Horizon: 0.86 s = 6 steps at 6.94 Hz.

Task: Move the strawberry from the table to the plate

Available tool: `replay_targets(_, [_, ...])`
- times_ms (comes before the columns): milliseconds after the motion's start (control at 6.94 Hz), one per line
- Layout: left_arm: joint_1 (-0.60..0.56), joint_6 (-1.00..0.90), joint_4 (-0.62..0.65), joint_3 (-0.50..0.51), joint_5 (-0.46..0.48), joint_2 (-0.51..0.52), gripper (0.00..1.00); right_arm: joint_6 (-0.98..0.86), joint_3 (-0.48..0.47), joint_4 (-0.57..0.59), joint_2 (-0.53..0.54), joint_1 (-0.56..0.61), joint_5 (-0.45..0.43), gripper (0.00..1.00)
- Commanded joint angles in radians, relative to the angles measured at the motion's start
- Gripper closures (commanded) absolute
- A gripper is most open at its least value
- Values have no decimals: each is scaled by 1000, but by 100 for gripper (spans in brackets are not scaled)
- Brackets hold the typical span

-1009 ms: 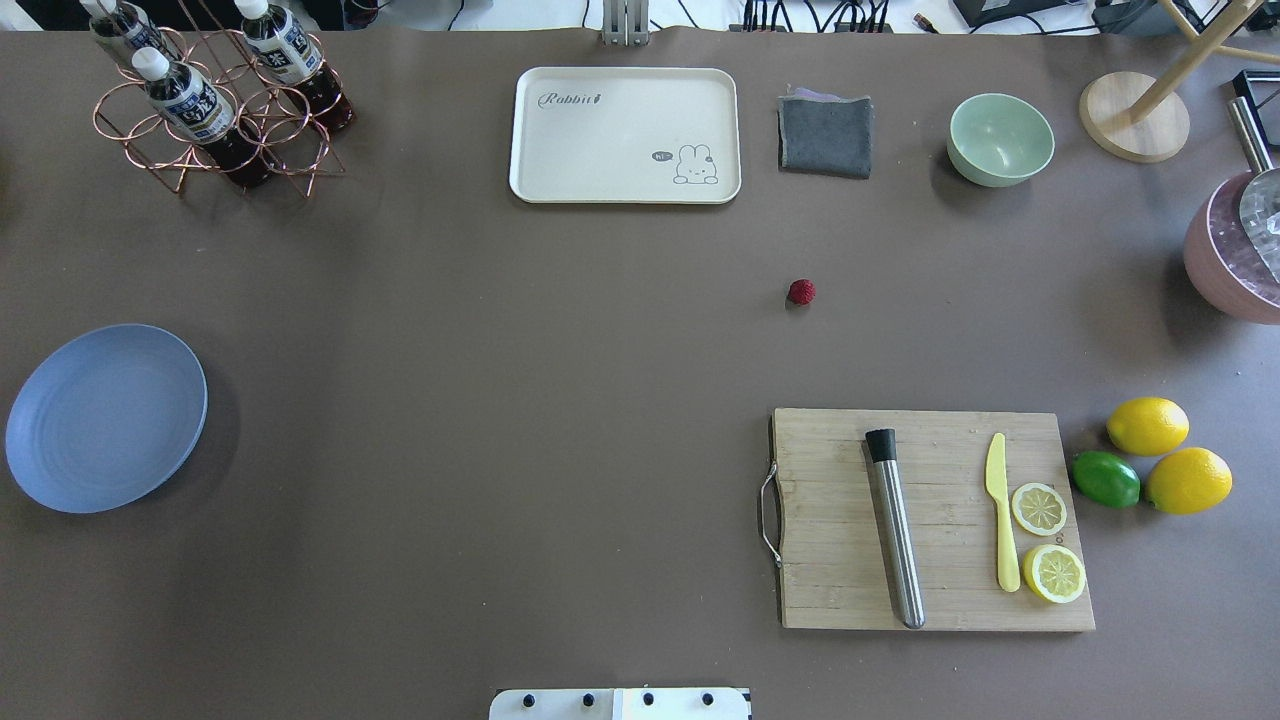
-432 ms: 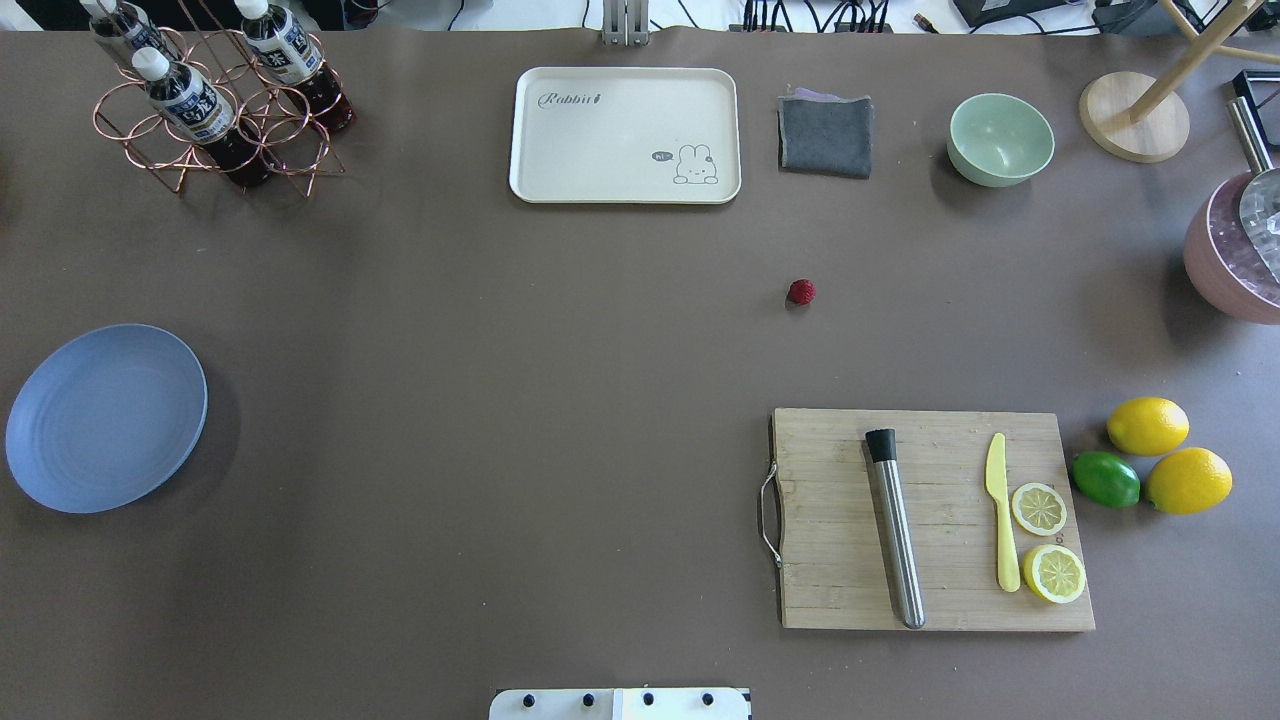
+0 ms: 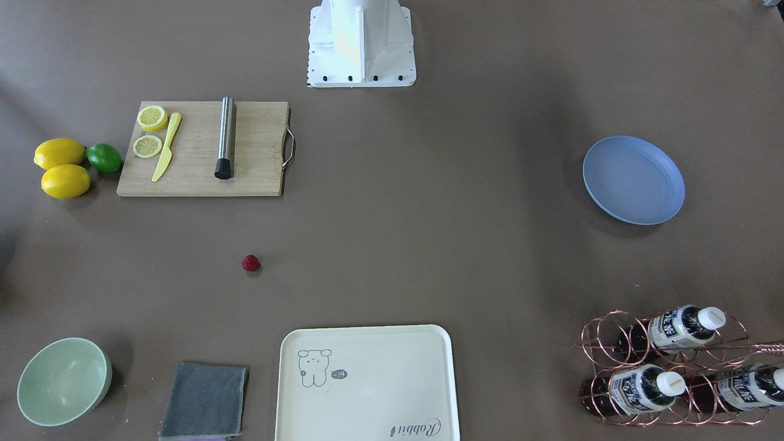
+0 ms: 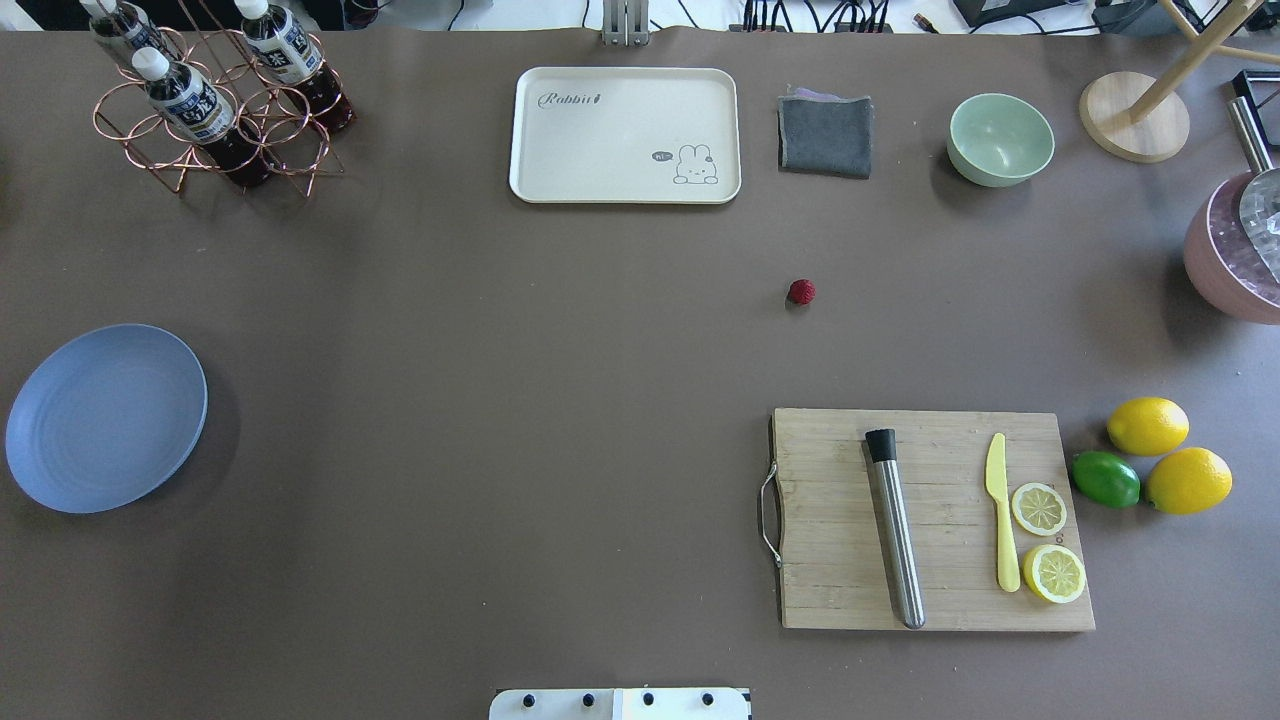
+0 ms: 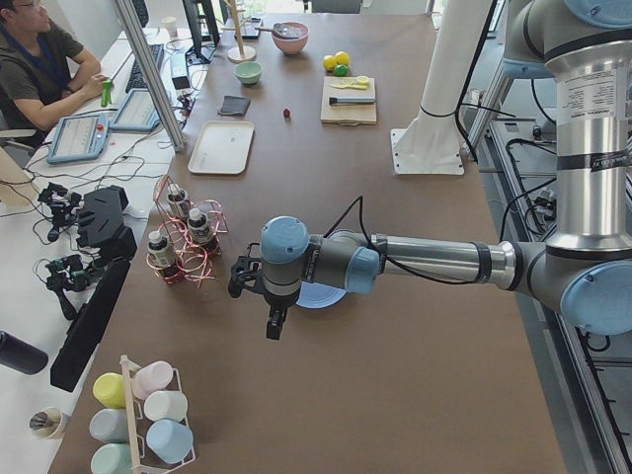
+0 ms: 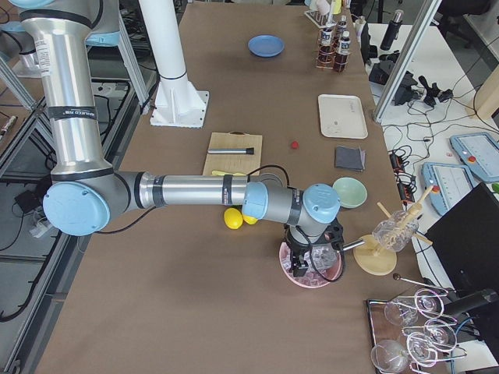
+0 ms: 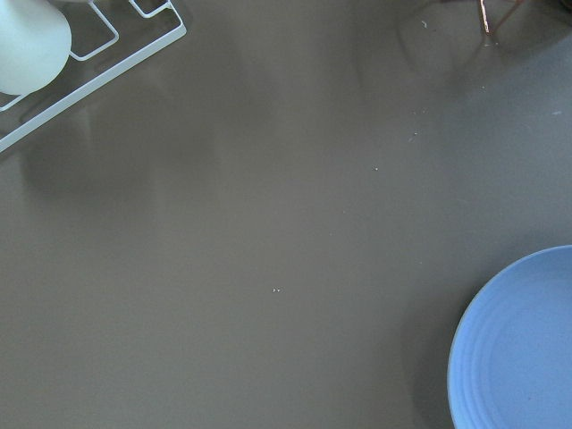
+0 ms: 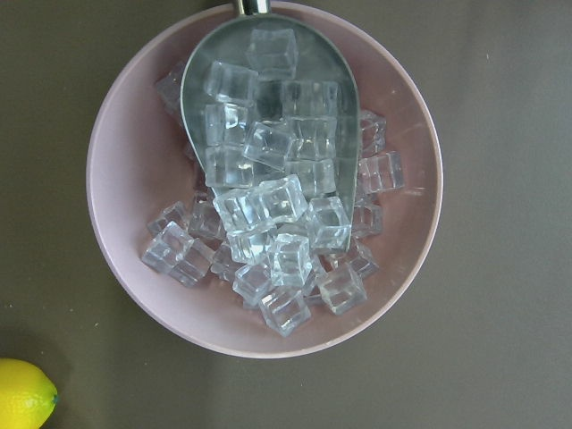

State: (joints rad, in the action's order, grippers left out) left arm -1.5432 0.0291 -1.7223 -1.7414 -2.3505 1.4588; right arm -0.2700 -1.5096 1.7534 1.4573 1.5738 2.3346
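Fingers of the left gripper [image 5: 276, 324] and right gripper [image 6: 301, 269] show only in side views, so released or clenched cannot be told. Left gripper hangs near the plate [image 4: 106, 417]; right gripper hangs over a pink ice bowl [image 8: 407, 116]. Strawberry [image 4: 801, 292] lies on the table [image 4: 500, 400] between cutting board [image 4: 830, 520] and cream tray [image 4: 625, 135], well apart from the plate.

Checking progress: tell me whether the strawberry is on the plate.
No, the strawberry lies on the bare table, far from the plate.

The cream tray [image 4: 624, 120] is showing "Rabbit" in script. The labels on the bottles [image 4: 190, 100] are reading too small to make out.
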Motion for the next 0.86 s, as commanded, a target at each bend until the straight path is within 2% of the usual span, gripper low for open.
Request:
replay_targets(0, [0,0,0,-3,-1,-2,3,2,-1,0,0,-5,0,0])
replay_targets(432, [11,11,3,-3,0,2,3,2,-11,-3,3,-2,5,0])
replay_targets(721, [55,83,0,-32,3,3,3,5,-11,-5,0,-5,3,0])
